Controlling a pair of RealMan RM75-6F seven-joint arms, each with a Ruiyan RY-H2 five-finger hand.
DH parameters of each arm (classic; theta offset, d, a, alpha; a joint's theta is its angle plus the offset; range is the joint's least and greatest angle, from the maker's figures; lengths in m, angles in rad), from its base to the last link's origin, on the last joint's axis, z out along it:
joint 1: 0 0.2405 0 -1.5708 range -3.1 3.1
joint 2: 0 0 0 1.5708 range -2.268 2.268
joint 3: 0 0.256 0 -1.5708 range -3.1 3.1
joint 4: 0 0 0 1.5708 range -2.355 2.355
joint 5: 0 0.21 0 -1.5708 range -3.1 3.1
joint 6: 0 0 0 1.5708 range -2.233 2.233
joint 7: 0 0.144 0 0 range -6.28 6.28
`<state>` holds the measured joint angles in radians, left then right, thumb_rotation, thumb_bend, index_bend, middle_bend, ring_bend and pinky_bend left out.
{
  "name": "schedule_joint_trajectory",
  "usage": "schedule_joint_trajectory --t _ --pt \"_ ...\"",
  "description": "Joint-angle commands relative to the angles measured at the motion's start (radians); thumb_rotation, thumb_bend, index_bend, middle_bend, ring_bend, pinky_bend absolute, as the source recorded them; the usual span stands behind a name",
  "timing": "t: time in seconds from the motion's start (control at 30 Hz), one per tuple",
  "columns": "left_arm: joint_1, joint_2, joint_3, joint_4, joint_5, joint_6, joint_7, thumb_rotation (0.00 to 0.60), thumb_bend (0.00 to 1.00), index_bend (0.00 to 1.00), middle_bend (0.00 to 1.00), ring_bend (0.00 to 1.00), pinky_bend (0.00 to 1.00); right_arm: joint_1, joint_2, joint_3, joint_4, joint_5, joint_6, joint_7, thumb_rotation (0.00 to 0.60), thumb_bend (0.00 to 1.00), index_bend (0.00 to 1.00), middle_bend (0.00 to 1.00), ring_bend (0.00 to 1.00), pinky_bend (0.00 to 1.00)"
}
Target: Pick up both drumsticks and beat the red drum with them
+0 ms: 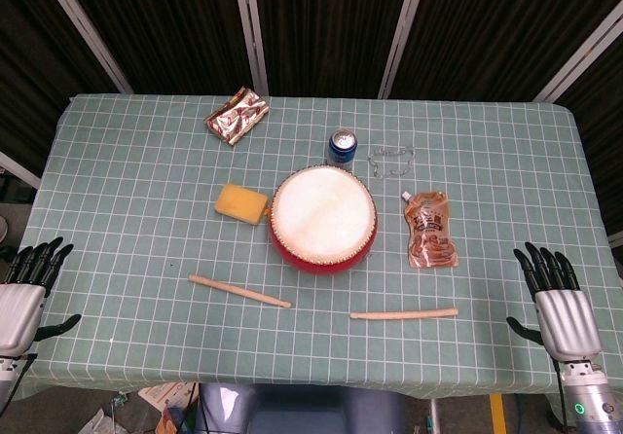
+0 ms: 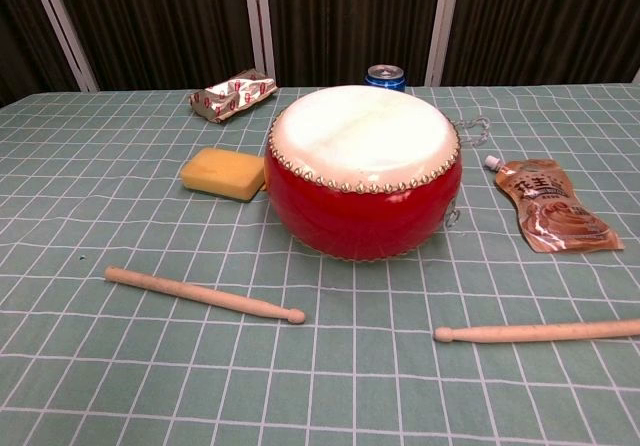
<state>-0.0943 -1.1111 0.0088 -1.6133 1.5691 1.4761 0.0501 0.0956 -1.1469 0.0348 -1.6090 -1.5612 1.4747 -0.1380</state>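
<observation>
The red drum (image 1: 323, 220) (image 2: 362, 171) with a white skin stands at the table's middle. Two wooden drumsticks lie in front of it: the left drumstick (image 1: 239, 291) (image 2: 203, 294) slants toward the drum, the right drumstick (image 1: 404, 313) (image 2: 538, 332) lies nearly level. My left hand (image 1: 24, 293) hovers at the table's left front corner, fingers apart, holding nothing. My right hand (image 1: 558, 303) is at the right front corner, likewise spread and empty. Both hands are well away from the sticks. The chest view shows neither hand.
A yellow sponge (image 1: 240, 203) (image 2: 223, 173) lies left of the drum. A blue can (image 1: 342, 146) (image 2: 386, 76) stands behind it, with a thin chain (image 1: 390, 161) beside. A brown pouch (image 1: 430, 229) (image 2: 549, 205) lies to the right. A foil packet (image 1: 237, 116) (image 2: 233, 95) sits at the back left.
</observation>
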Motion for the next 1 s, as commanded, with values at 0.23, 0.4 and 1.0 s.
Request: schedule_joint_trajectory --t 0.23,0.4,1.0 --pt "0.0 0.002 0.002 -0.002 0.005 0.0 0.005 0.6 0.02 0.0 0.0 0.0 0.03 -0.002 0.001 -0.001 0.0 0.001 0.0 0.002 0.6 0.15 0.0 0.0 0.0 0.06" --pt "-0.001 0.002 0.003 -0.004 0.001 -0.004 0.006 0.6 0.02 0.0 0.0 0.0 0.03 -0.001 0.001 -0.002 0.001 -0.002 0.001 0.001 0.6 0.15 0.0 0.0 0.0 0.06" --pt "-0.106 0.021 -0.007 -0.078 -0.041 -0.197 0.055 0.6 0.17 0.41 1.0 1.0 1.0 0.001 0.001 -0.003 -0.003 0.0 -0.006 -0.005 0.6 0.15 0.0 0.0 0.0 0.06"
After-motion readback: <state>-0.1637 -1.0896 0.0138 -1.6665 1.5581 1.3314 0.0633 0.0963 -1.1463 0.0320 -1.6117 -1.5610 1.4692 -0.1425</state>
